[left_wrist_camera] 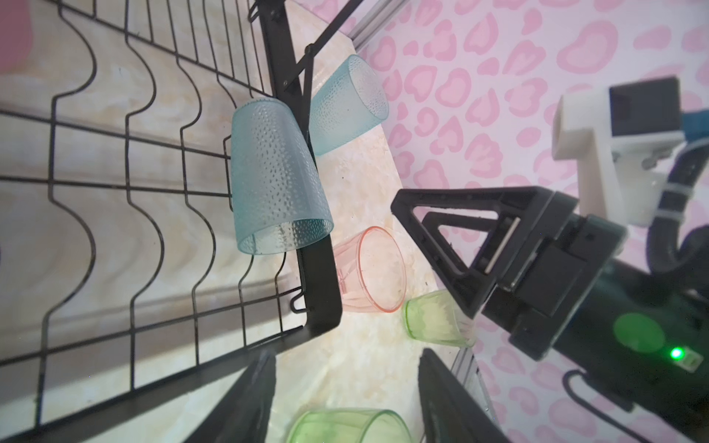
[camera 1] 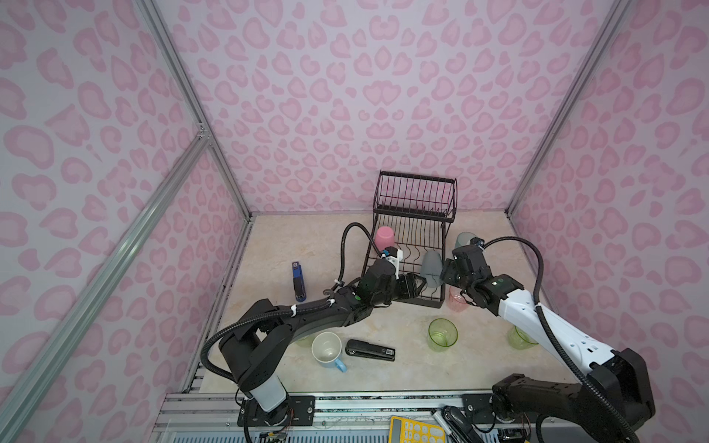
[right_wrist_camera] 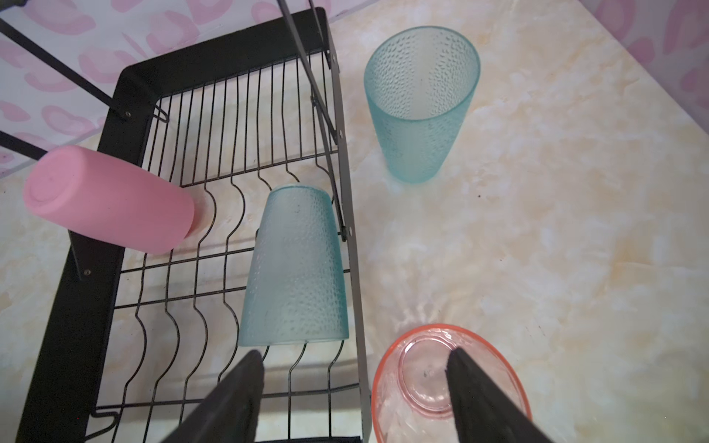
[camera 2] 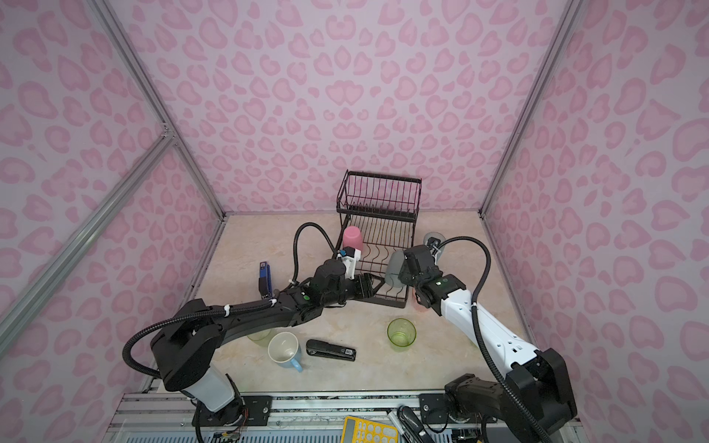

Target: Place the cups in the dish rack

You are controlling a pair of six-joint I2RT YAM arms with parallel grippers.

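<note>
The black wire dish rack (camera 1: 412,191) stands at the back of the table. In its lower tray a pink cup (right_wrist_camera: 111,209) lies at the left side and a frosted blue-grey cup (right_wrist_camera: 295,268) lies on its side by the right rail. A second blue-grey cup (right_wrist_camera: 422,103) stands upright on the table beside the rack, with a pinkish ribbed cup (right_wrist_camera: 422,368) nearer the front. My right gripper (right_wrist_camera: 355,368) hangs open and empty above the rack's right rail and the pinkish cup. At the rack's front corner my left gripper (left_wrist_camera: 347,387) is open and empty.
On the front of the table are a clear green cup (camera 1: 442,334), a light-blue mug (camera 1: 328,349) and a black stapler (camera 1: 370,349). A blue stapler (camera 1: 298,282) lies left of the rack. Another green cup (camera 1: 520,338) is partly hidden behind the right arm.
</note>
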